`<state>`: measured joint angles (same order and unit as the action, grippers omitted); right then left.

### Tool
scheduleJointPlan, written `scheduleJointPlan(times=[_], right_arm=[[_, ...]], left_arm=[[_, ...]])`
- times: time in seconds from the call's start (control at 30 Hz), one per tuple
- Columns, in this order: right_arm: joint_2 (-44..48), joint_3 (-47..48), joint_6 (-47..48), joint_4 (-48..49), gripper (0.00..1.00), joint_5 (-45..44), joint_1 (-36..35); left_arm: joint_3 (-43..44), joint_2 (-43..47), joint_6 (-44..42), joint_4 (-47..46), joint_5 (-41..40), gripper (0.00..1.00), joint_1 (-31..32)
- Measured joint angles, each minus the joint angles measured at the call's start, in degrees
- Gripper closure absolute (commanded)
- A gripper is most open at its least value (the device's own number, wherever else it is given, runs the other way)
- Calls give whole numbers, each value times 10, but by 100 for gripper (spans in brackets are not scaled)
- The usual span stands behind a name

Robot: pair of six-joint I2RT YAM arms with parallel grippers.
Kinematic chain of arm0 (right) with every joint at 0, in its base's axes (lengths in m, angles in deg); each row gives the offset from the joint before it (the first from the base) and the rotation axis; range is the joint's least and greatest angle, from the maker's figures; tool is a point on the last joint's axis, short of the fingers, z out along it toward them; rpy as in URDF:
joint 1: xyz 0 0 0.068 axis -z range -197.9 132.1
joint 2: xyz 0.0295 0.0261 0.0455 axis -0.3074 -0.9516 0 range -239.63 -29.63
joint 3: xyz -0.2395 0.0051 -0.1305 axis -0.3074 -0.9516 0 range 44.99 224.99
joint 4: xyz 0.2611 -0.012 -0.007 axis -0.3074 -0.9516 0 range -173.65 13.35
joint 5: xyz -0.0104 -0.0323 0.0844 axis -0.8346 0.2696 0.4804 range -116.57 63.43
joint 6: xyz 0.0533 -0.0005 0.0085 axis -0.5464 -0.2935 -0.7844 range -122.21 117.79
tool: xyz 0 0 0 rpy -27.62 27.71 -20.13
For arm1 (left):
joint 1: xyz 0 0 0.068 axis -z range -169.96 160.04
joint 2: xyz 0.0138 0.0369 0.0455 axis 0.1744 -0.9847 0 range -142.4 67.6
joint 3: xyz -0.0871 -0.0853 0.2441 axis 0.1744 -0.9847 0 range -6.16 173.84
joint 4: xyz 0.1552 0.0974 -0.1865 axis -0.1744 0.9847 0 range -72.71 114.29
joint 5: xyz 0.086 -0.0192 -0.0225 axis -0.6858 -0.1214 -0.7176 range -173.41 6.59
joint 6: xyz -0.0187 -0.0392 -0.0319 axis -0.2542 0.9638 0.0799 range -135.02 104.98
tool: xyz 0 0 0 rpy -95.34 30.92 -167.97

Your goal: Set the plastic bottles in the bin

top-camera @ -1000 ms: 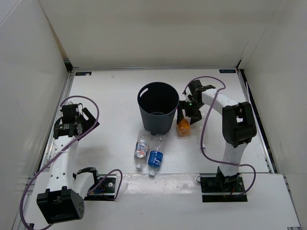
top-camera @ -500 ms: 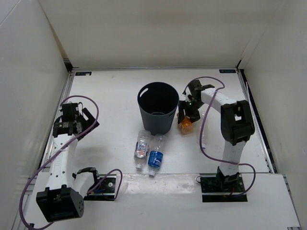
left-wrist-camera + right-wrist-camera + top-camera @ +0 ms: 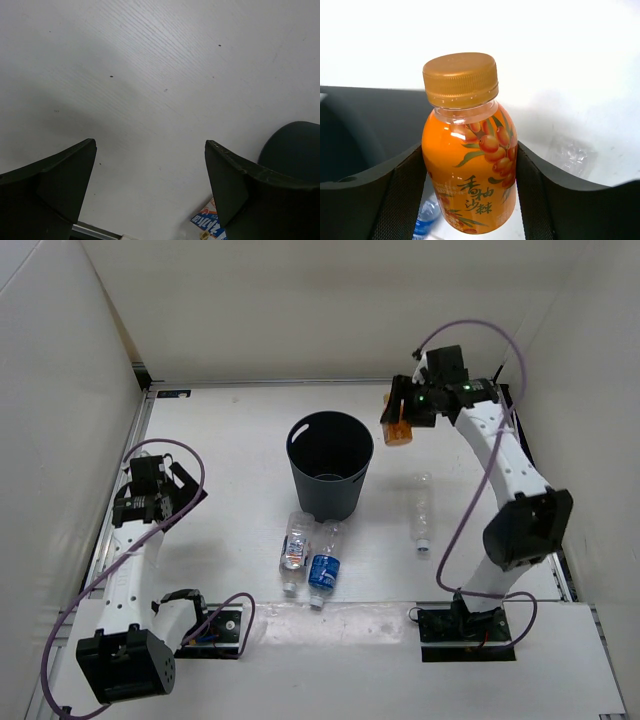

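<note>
1. Right end effector [image 3: 401, 420] clasps the orange bottle [image 3: 469, 165] aloft, right of the bin [image 3: 322, 502] (not over it yet).
2. Left end effector [image 3: 150, 170] gapes empty.
3. Two labelled bottles [image 3: 322, 570] and a clear bottle [image 3: 423, 512] lie beside the bin.

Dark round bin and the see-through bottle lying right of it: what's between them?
Nothing. The top view shows only bare white table between the dark round plastic bin and the clear unlabelled plastic bottle.

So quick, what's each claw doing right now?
Left gripper: open, holding nothing.
Right gripper: closed on the orange bottle.
</note>
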<state>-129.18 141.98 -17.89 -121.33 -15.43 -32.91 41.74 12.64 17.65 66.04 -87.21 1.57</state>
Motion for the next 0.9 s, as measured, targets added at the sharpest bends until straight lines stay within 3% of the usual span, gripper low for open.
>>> scheduleJointPlan(times=[0.23,0.37,0.73,0.77,0.87,0.9], right_arm=[[133,46,11,40,100,-63,-59],[183,22,54,87,100,-22,-92],[118,16,167,57,100,66,-177],[111,16,176,52,87,67,-183],[101,15,195,41,75,66,-199],[100,15,200,40,65,66,-204]], left_arm=[[-4,-12,7,-38,5,0,0],[-5,-17,9,-49,13,0,0],[-6,16,-13,-52,27,0,7],[-7,23,-18,-50,28,0,7],[-14,42,-30,-48,29,0,8],[-17,48,-33,-44,30,0,8]])
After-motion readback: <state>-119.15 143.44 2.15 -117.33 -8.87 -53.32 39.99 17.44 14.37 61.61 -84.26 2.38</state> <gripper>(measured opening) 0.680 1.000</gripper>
